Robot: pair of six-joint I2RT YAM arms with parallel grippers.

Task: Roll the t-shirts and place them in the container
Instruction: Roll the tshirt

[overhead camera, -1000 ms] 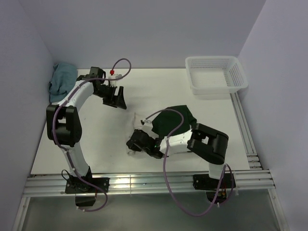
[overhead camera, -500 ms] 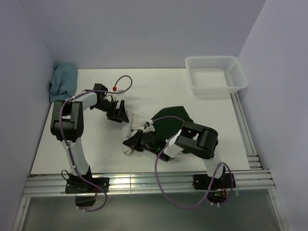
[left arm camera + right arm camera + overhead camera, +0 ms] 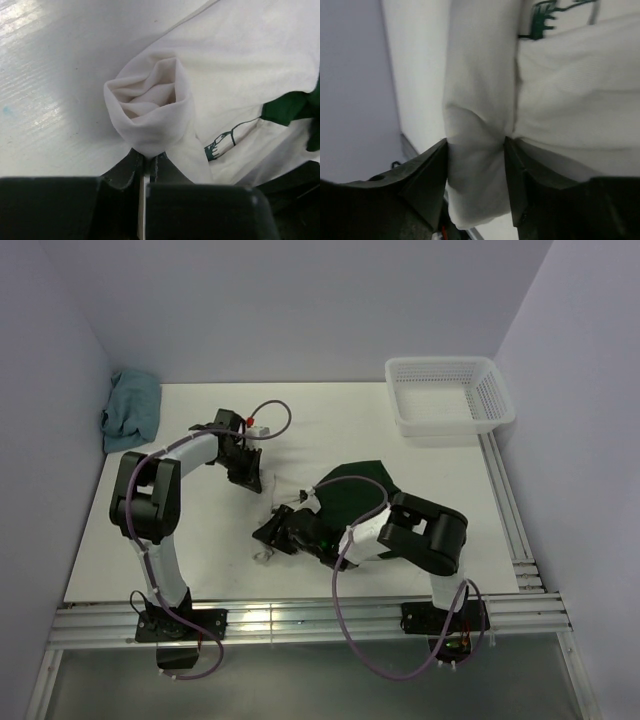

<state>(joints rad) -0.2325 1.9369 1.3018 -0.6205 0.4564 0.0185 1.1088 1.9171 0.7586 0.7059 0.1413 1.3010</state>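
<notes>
A cream-white t-shirt [image 3: 277, 502] with dark green sleeves lies partly rolled at the middle of the table. Its rolled end [image 3: 150, 110] faces the left wrist camera, with a small dark print [image 3: 220, 144] beside it. My left gripper [image 3: 250, 478] [image 3: 146, 159] is shut, pinching the cloth at the bottom of that rolled end. My right gripper [image 3: 270, 536] [image 3: 475, 145] is at the near end of the roll. Its two fingers press on either side of a thick fold of the white t-shirt [image 3: 580, 100].
A white plastic basket [image 3: 450, 395] stands at the back right corner. A crumpled teal-blue cloth [image 3: 130, 410] lies at the back left by the wall. Metal rails [image 3: 300, 618] run along the front edge and the right side.
My left gripper came down from the back left to the shirt's far end and shut on the roll. My right gripper's fingers stand wider around the cloth than before.
</notes>
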